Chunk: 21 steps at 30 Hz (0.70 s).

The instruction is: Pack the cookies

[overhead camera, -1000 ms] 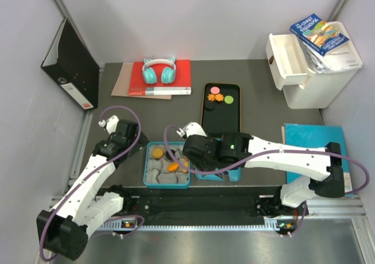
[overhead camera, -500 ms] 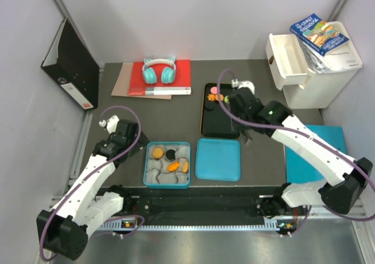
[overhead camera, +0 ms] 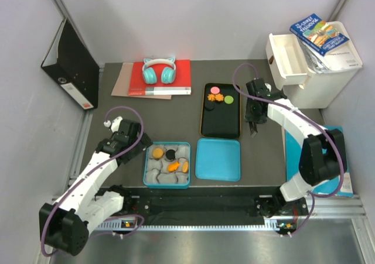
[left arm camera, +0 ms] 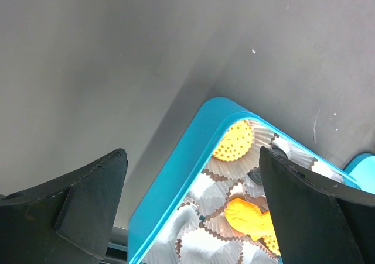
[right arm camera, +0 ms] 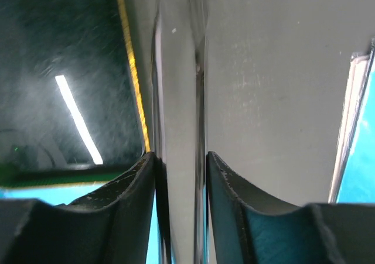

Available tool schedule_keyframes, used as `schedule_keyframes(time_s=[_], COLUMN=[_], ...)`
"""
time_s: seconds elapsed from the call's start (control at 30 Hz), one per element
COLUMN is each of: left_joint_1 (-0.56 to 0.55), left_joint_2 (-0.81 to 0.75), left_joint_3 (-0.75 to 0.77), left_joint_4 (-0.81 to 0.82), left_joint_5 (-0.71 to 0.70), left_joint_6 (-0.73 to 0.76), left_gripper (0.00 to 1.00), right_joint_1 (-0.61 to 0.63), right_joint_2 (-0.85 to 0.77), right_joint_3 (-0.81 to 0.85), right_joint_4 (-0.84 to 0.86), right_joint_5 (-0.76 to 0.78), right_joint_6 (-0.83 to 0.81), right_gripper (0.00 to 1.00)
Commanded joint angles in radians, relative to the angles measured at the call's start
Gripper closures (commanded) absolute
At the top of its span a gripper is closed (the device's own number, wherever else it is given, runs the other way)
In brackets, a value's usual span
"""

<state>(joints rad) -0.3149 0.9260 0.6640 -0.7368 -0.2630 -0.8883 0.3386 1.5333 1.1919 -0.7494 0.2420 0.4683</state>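
Several cookies (overhead camera: pixel 219 98), pink, orange, green and black, lie at the far end of a black tray (overhead camera: pixel 221 120). Other orange and black cookies (overhead camera: pixel 173 166) sit in white paper cups inside the blue box (overhead camera: pixel 147 164). The box's blue lid (overhead camera: pixel 218 159) lies to its right. My left gripper (overhead camera: pixel 136 144) hangs open and wide over the box's left rim (left arm camera: pixel 176 188), with an orange round cookie (left arm camera: pixel 234 141) and a fish-shaped one (left arm camera: pixel 249 214) between the fingers' lines. My right gripper (overhead camera: pixel 253 128) points down at bare table just right of the tray (right arm camera: pixel 70 71); my right gripper (right arm camera: pixel 180 156) is narrowly open with a pair of tongs held in it.
A red book with teal headphones (overhead camera: pixel 159 72) lies at the back. A black binder (overhead camera: pixel 70 65) leans at the left wall. A white drawer unit (overhead camera: pixel 307 71) with a book on top stands back right. A blue folder (overhead camera: pixel 307 136) lies by the right arm.
My right arm has swung from over the box and lid, past the tray's far end, to the table right of the tray. My left gripper has shifted slightly toward the box.
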Motion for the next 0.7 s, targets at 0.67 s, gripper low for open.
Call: schedule_keyframes(time_s=[0.67], left_joint_1=[0.004], left_joint_2=[0.005], left_joint_3=[0.025], left_joint_4=[0.028], left_joint_5=[0.028], left_joint_6=[0.012], left_gripper=[0.02], right_joint_1=[-0.142], right_joint_2=[0.162], right_joint_3=[0.005], right_joint_4=[0.093], right_joint_5=[-0.006], right_joint_6=[0.053], right_gripper=[0.26])
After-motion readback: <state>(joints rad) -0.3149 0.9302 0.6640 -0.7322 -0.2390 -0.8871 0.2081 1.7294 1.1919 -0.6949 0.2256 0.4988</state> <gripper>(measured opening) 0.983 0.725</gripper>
